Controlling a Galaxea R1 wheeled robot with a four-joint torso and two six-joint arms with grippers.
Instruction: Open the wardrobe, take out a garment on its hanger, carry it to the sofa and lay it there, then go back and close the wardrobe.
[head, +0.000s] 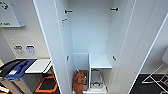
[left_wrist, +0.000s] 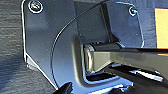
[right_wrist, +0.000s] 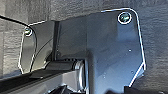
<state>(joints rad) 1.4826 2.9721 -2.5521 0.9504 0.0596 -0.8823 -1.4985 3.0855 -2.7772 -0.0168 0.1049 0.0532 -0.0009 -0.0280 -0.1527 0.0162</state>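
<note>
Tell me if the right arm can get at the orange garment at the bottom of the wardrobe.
Probably yes: the wardrobe stands open and nothing blocks the orange garment, though it lies low.

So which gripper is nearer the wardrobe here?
Cannot tell, left or right. The wardrobe stands open straight ahead in the head view. Both wrist cameras look down at dark floor, so both arms seem lowered and about equally short of it.

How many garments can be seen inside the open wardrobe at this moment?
1. A rust-orange garment sits low in the wardrobe, in the bottom left compartment. The upper space looks bare. Anything behind the door panels would be hidden.
</note>
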